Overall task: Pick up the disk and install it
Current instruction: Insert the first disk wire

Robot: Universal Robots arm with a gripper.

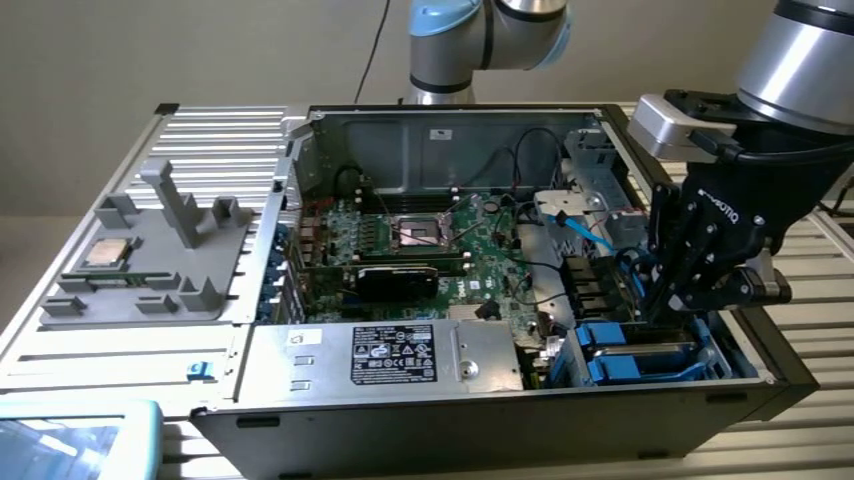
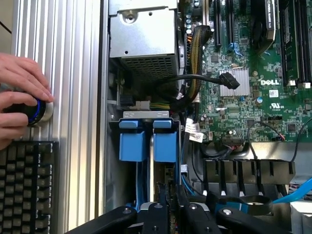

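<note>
The disk [image 2: 165, 145] stands on edge in the drive bay at the front corner of the open computer case [image 1: 441, 420], on the exterior view's right. Its bright blue carrier [image 1: 663, 358] shows there beside a second blue carrier [image 2: 131, 145]. My black gripper [image 1: 663, 312] reaches down into this bay from above. In the wrist view the gripper [image 2: 170, 202] has its fingers drawn close together, in line with the carrier's blue rails and pinching the disk's near edge. The disk's flat faces are hidden inside the bay.
A silver power supply box [image 1: 387, 352] fills the case's front. The motherboard [image 1: 414, 240], black cables and a blue cable [image 1: 587, 232] lie close to the bay. A grey fixture [image 1: 147, 270] holding a small silver chip sits at the exterior view's left. A person's hands [image 2: 19, 97] rest on a knob beside a keyboard [image 2: 27, 185].
</note>
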